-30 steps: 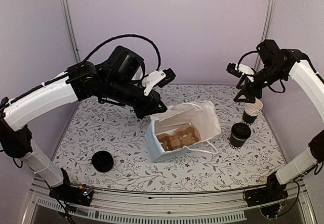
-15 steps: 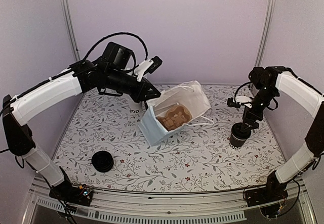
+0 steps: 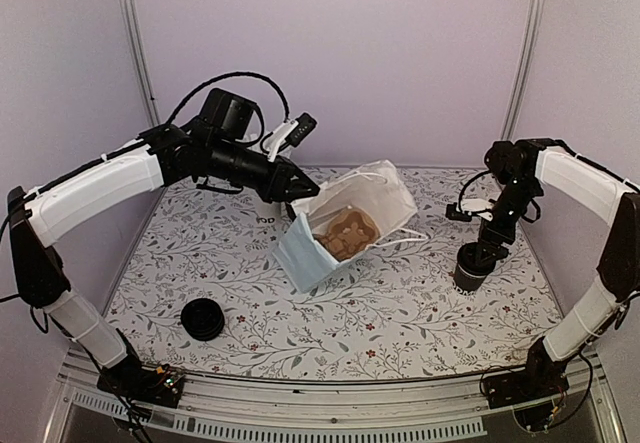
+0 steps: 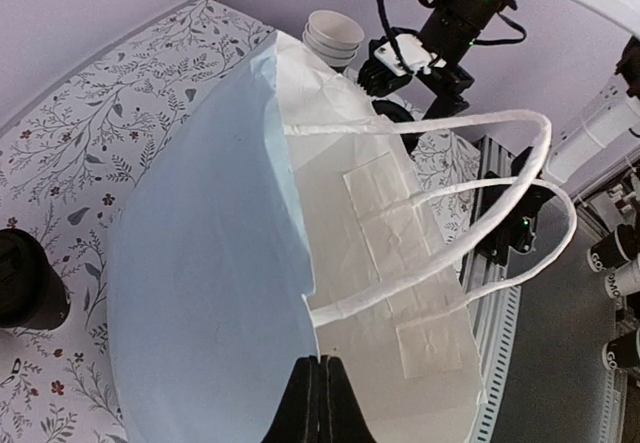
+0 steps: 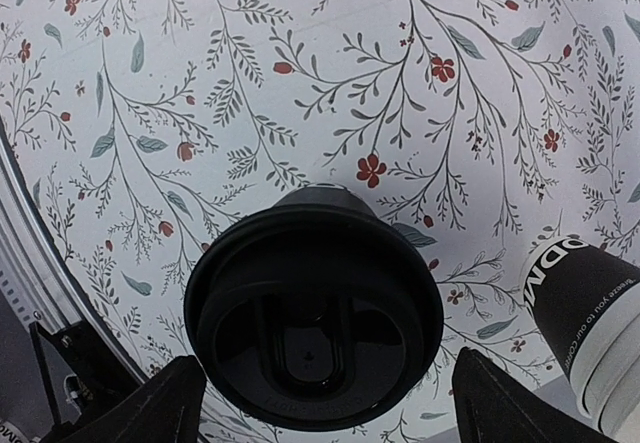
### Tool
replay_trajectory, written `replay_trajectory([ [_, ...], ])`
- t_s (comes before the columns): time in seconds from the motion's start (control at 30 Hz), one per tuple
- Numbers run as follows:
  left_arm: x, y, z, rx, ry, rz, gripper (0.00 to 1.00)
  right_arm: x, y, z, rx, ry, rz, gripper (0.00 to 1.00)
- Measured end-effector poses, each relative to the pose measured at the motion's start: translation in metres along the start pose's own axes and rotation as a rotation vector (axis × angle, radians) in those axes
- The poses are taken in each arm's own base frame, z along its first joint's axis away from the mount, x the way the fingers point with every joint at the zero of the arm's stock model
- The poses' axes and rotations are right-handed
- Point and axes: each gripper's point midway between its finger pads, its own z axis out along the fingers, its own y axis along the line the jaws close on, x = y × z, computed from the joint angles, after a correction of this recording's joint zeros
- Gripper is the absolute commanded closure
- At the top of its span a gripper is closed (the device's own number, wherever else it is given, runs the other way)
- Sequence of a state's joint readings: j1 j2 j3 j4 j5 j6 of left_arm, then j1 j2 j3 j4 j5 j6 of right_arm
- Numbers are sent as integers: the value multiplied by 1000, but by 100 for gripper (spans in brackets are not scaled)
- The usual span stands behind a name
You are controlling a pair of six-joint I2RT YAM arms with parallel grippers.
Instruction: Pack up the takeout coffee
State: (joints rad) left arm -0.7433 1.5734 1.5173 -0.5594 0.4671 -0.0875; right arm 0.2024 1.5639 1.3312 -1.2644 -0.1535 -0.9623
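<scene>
Two worries: closing off-centre, my spread right end effector (image 5: pixel 322 408) could topple the takeout coffee (image 5: pixel 315 328); left end effector (image 4: pixel 322 403), pinching the bag (image 4: pixel 215 263), might tear it

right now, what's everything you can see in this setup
paper bag: one, white with white handles, middle of the table, tilted, mouth open
cup carrier: one, brown cardboard, inside the paper bag
takeout coffee: two, black cups with black lids, one upright on the right side of the table, one behind the paper bag
stack of unlidded cups: one stack, black outside, cream inside, beside the takeout coffee
pile of lids: one, black, near left part of the table
table: one, white cover with a floral print
left gripper: shut on the paper bag's rim
right gripper: open, over the takeout coffee, one finger on each side of the lid
</scene>
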Motion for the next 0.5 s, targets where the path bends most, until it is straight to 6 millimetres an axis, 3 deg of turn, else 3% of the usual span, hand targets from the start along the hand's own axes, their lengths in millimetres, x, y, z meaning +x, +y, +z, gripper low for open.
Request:
replay_trajectory([
  [0.23,1,-22,-1,127,6,-23,100,-1,-1,3,-4,1,1,19],
  [0.5,8,-33,-4,222,27,-56,100,-2,1,3,-18,-6,2,15],
])
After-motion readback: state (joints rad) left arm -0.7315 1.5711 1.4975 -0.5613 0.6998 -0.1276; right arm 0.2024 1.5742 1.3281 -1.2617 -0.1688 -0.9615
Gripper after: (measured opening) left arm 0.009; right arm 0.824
